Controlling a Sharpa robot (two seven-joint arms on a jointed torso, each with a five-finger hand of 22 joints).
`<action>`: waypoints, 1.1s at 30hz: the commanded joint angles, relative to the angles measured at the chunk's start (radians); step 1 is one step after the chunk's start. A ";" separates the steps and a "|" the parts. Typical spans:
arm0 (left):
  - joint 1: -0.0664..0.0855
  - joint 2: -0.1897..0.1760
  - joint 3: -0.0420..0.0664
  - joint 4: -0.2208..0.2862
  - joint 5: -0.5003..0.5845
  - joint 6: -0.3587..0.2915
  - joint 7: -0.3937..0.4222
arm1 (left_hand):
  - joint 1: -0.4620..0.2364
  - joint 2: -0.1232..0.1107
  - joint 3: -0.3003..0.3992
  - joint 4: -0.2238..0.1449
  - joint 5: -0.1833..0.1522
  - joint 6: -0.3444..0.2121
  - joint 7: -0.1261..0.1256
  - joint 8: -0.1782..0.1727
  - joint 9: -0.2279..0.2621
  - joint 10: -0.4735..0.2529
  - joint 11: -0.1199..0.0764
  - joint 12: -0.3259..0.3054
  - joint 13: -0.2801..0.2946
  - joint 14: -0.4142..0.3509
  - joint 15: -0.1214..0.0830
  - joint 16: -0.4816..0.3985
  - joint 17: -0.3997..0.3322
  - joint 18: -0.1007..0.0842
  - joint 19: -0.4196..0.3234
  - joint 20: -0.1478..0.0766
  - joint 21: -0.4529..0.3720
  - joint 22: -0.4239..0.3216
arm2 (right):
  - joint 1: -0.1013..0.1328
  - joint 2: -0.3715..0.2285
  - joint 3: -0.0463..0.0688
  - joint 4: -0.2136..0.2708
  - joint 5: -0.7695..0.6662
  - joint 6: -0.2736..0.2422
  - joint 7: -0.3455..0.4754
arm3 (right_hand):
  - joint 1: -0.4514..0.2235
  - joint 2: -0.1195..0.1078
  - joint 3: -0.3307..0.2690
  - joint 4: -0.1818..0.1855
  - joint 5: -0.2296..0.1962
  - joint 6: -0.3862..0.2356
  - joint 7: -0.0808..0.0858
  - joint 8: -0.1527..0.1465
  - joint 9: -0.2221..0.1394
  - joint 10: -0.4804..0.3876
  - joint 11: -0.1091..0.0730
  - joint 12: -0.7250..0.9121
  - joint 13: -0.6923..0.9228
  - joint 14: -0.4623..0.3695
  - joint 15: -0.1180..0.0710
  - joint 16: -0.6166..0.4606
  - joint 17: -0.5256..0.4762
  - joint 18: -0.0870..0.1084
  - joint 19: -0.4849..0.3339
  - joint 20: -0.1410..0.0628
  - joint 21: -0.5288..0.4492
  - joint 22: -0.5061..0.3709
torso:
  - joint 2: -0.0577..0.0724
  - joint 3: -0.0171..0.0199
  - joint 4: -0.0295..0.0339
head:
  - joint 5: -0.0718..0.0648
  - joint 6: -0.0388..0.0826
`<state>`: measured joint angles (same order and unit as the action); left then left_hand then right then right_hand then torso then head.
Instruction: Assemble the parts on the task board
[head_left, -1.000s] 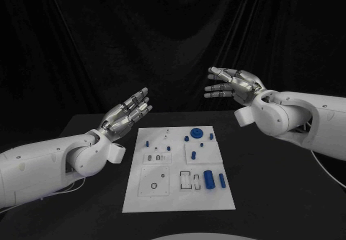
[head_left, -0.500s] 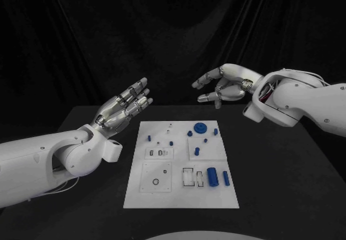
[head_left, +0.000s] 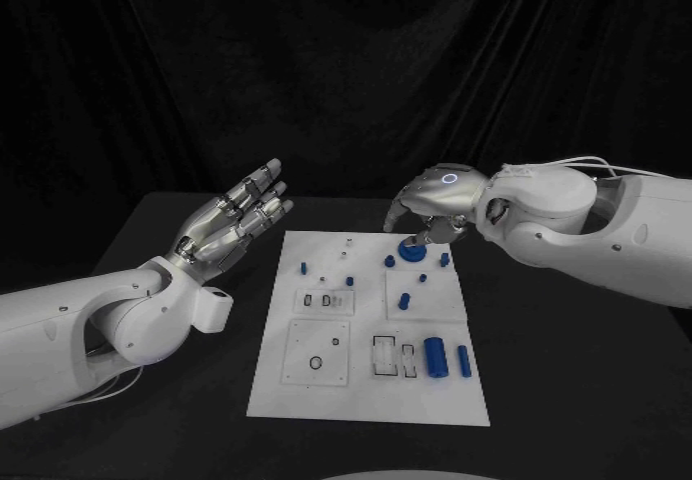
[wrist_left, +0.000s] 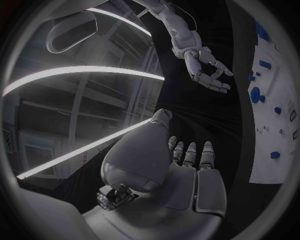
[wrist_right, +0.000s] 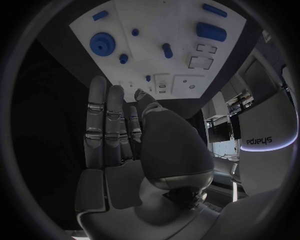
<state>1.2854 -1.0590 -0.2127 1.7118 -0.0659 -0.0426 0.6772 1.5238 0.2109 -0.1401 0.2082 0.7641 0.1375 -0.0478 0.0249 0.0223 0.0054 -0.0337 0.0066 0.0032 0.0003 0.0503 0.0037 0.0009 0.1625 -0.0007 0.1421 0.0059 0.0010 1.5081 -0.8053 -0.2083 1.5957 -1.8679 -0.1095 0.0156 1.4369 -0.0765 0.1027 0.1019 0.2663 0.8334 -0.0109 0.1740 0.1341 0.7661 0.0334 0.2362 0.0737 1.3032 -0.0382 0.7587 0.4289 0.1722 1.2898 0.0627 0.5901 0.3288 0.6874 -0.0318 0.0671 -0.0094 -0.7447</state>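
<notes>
The white task board (head_left: 361, 395) lies in the middle of the black table with small blue parts on it. A blue gear (head_left: 413, 252) sits near its far right corner. A thick blue cylinder (head_left: 434, 356) and a slim one (head_left: 464, 361) lie at the near right. My right hand (head_left: 428, 210) hovers well above the board, fingers pointing down and apart, holding nothing. The right wrist view shows the fingers (wrist_right: 106, 115) short of the gear (wrist_right: 101, 43). My left hand (head_left: 231, 220) is raised left of the board, open and flat.
Several small blue pegs (head_left: 304, 267) stand on the far half of the board. Rectangular slots (head_left: 382, 355) and a round hole (head_left: 309, 363) mark the near half. Bare black table (head_left: 577, 380) lies on both sides, with a dark curtain behind.
My right hand has swung down from shoulder height but is still well above the board, turning its fingers downward. My left hand stays raised, shifted only slightly.
</notes>
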 joint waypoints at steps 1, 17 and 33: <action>0.003 -0.001 0.001 0.004 -0.006 0.010 0.045 | 0.006 -0.003 0.000 -0.005 0.004 0.001 0.001 -0.001 0.000 0.001 0.007 0.000 0.000 0.000 0.009 -0.004 -0.001 -0.001 0.001 0.006 -0.006 -0.001 | -0.011 0.010 0.001 -0.011 -0.131 0.038 -0.036 | 0.011 -0.005 0.008 -0.008 0.002 -0.004 -0.004 -0.010 0.002 0.010 -0.002 -0.006 0.001 -0.005 -0.004 0.006 0.004 0.008 -0.008 -0.001 0.010 0.010 | 0.021 -0.0032 0.0147 | -0.015 0.005; 0.003 0.004 0.001 -0.004 -0.006 0.043 0.033 | -0.042 0.014 -0.004 0.052 -0.062 0.018 0.026 0.003 0.002 0.000 -0.008 0.000 0.000 0.000 0.010 -0.004 -0.001 -0.003 0.001 0.008 -0.006 -0.001 | -0.079 0.030 0.001 -0.079 -0.139 -0.021 -0.032 | 0.010 -0.008 0.046 -0.048 -0.001 -0.001 0.093 -0.041 0.013 0.059 0.006 -0.026 0.005 0.002 -0.003 0.042 0.028 0.007 -0.041 -0.005 0.078 0.091 | 0.040 -0.0063 0.0235 | -0.027 -0.015; 0.003 0.010 0.001 -0.023 -0.006 0.060 0.034 | -0.040 0.013 -0.001 0.057 -0.059 0.027 0.035 0.005 0.004 -0.001 0.002 -0.001 0.000 0.000 0.008 -0.004 -0.001 -0.001 0.001 0.007 -0.006 -0.001 | -0.094 0.053 0.001 -0.145 -0.139 -0.119 0.006 | 0.001 -0.006 0.062 -0.039 -0.010 0.014 0.100 -0.064 -0.026 0.100 0.011 -0.065 -0.002 0.026 -0.003 0.064 0.042 0.008 -0.051 0.003 0.123 0.150 | 0.047 -0.0103 0.0273 | -0.025 -0.042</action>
<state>1.2857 -1.0509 -0.2125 1.6894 -0.0670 -0.0029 0.6776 1.4903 0.2232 -0.1444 0.2622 0.7059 0.1662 -0.0192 0.0248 0.0247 0.0054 -0.0338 0.0066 0.0032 0.0004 0.0574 0.0037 0.0016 0.1625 0.0008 0.1435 0.0059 0.0014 1.4164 -0.7537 -0.2079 1.4537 -1.9942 -0.1699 0.0132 1.4314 -0.0893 0.1579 0.0636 0.2513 0.8453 0.0943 0.1129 0.1093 0.8593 0.0438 0.1763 0.0724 1.3214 -0.0385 0.8182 0.4700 0.1720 1.2452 0.0645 0.7085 0.4771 0.7315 -0.0409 0.0932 -0.0328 -0.7866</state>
